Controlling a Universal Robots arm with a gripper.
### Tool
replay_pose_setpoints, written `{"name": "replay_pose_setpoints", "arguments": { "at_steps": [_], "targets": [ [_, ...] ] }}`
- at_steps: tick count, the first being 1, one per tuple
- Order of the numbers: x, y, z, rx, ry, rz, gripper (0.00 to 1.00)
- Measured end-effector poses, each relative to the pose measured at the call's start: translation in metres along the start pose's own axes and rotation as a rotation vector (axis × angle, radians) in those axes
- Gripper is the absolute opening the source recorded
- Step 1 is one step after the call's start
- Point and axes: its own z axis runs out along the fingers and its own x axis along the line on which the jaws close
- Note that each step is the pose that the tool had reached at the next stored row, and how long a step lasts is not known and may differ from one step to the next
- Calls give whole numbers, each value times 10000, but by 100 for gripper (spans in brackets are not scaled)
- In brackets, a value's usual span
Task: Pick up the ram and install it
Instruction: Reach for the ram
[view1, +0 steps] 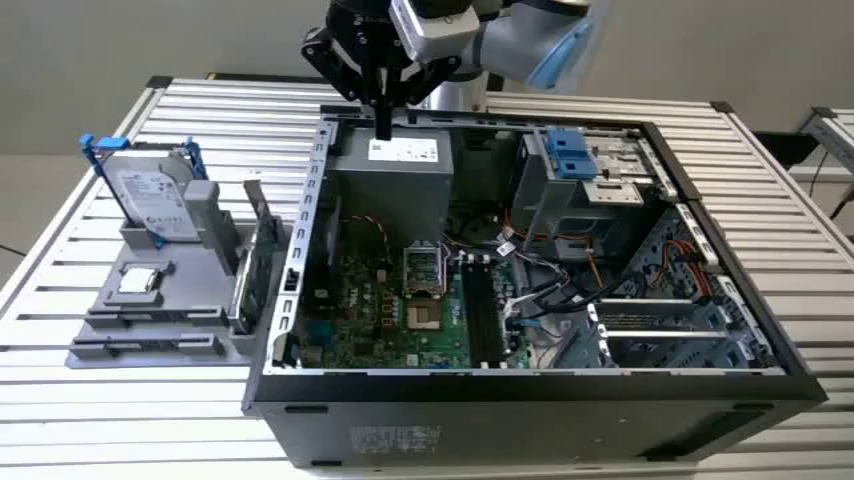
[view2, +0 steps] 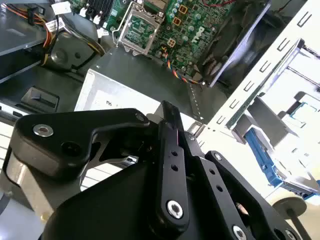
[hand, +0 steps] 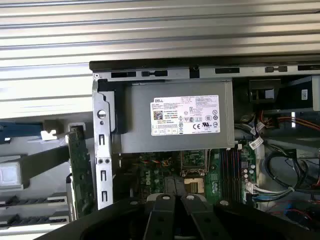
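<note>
ARM POISED OVER OPEN COMPUTER: The end effector (view1: 384, 128) hangs above the open computer case (view1: 534, 430), over the grey power supply (view1: 387, 165) at the case's far end. Its dark fingers are drawn together to a single point, with nothing seen between them.

The ram (view1: 254, 225), as far as can be judged, is the thin dark stick standing on edge in the grey fixture (view1: 160, 300) outside the case, off its wall on the exterior view's left. It is just beside the wider green card (view1: 276, 260) and nearer the case than the silver hard drive (view1: 147, 200) in its blue bracket. Seen almost edge-on, it cannot be identified with certainty. It stands well apart from the end effector, untouched.

Inside the case, the long memory slots (view1: 481, 310) lie beside the bare processor socket (view1: 420, 285); whether any slot is filled cannot be told.

The stick looks light and stiff but fragile, a thin board with small chips on its faces. The soundest hold is probably across its two flat faces at the middle of the upper long edge, leaving the contact edge and both ends free. Case and fixture rest on a slatted metal surface (view1: 80, 420).
</note>
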Motion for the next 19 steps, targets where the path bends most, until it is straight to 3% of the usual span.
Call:
{"name": "replay_pose_setpoints", "arguments": {
  "at_steps": [11,19],
  "targets": [
    [3,0,0,1,0,0,0],
    [83,-6,-2,1,0,0,0]
  ]
}}
